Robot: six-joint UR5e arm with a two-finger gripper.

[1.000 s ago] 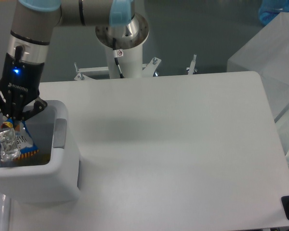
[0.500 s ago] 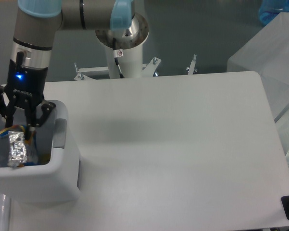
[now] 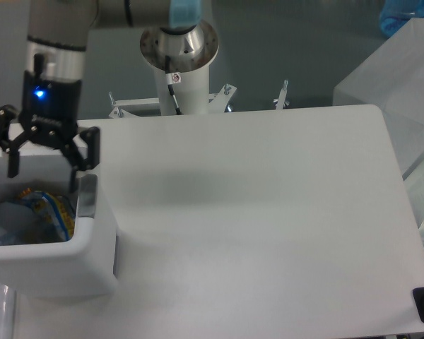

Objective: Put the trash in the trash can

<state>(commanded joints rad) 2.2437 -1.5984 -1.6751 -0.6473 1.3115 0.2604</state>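
**A:** Status?

**B:** Release done. My pincer [image 3: 42,161] is spread wide and holds nothing, and it has lifted from down inside the trash can [image 3: 92,240] to just above its rim. A second ago it was still pinching the wrapper in there.

**A:** Where's the trash?

**B:** The blue-and-orange foil wrapper [image 3: 48,210] lies in the can now, against the near wall. The crumpled silver piece I saw beside it earlier is no longer visible, probably sunk below the rim.

**A:** Anything left?

**B:** The white surface [image 3: 268,212] shows no more trash. I'd call this drop complete; next is retracting clear.
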